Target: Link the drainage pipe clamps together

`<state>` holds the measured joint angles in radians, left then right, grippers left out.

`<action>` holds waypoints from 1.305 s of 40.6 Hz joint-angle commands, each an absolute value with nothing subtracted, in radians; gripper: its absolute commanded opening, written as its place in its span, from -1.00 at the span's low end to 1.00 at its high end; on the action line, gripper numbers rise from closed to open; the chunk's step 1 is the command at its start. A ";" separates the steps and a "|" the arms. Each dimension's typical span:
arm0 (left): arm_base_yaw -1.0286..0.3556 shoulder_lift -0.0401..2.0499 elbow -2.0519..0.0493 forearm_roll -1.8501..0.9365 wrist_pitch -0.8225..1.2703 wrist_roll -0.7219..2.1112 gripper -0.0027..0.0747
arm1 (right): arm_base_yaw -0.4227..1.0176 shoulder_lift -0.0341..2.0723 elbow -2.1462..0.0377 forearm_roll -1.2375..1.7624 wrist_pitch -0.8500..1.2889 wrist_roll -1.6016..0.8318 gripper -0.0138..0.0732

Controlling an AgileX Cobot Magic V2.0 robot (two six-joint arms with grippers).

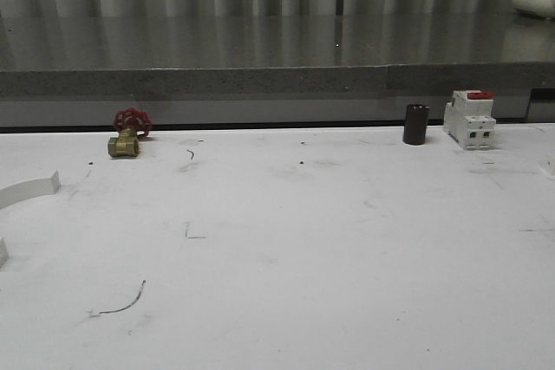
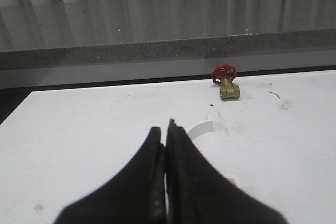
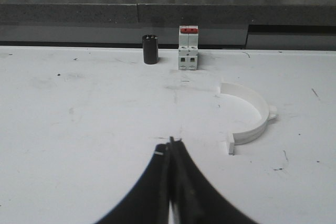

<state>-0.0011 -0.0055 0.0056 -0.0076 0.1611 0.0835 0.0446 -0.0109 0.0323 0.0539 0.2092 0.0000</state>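
One white half-ring drainage pipe clamp [image 1: 31, 189] lies at the table's left edge, cut off by the frame. In the left wrist view the same clamp [image 2: 201, 128] curves out from behind my fingers, and most of its arc is hidden. My left gripper [image 2: 166, 127] hangs over the table just beside it, shut on nothing. The other clamp [image 3: 253, 113] lies flat with its open side toward the table's middle and a small tab on its outer rim. My right gripper [image 3: 171, 143] is shut and empty, nearer than that clamp and off to its side.
A brass valve with a red handwheel [image 1: 128, 135] sits at the back left. A black cylinder [image 1: 416, 124] and a white breaker with a red top [image 1: 469, 119] stand at the back right. A grey counter ledge [image 1: 277, 81] runs behind the white table [image 1: 286, 249].
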 commanded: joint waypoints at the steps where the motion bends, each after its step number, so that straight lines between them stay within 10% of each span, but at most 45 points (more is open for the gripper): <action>1: -0.002 -0.025 0.008 -0.015 0.071 0.079 -0.98 | 0.036 -0.027 0.025 0.052 0.124 -0.008 -0.94; 53: -0.002 -0.015 -0.125 0.000 -0.139 0.079 -0.98 | 0.036 -0.024 -0.133 0.073 0.076 -0.008 -0.94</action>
